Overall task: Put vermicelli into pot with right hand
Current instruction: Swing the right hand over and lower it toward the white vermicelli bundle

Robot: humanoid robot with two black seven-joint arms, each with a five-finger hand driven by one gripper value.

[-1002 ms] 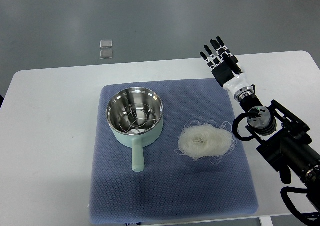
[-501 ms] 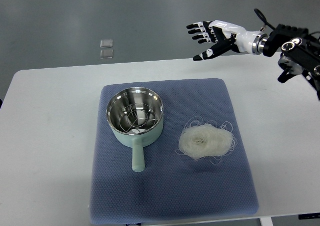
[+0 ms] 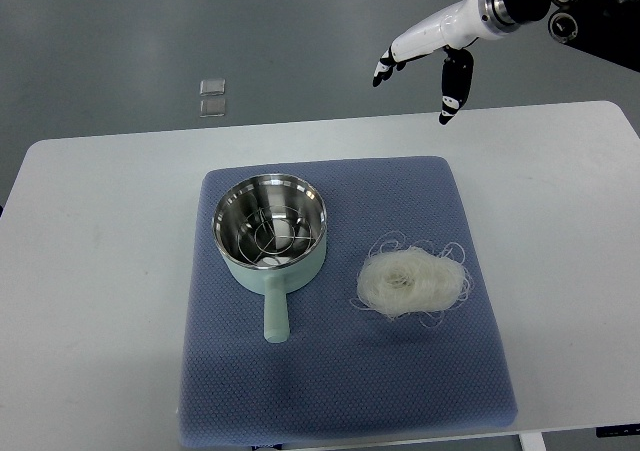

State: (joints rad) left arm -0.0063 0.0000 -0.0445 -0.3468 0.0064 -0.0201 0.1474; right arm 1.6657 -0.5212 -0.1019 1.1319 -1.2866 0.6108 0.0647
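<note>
A pale green pot with a steel inside and a handle pointing toward me sits on the left half of the blue mat. A loose white nest of vermicelli lies on the mat to the pot's right, untouched. My right hand hangs high at the top right, above the table's far edge and well away from the vermicelli. Its fingers are spread and hold nothing. The left arm does not show.
The mat covers the middle of a white table. Two small clear squares lie on the grey floor beyond the table's far edge. The right arm's dark housing fills the top right corner.
The right arm has swung up and away from the table's right side to the top right corner, with the hand turned edge-on. Pot and vermicelli have not moved.
</note>
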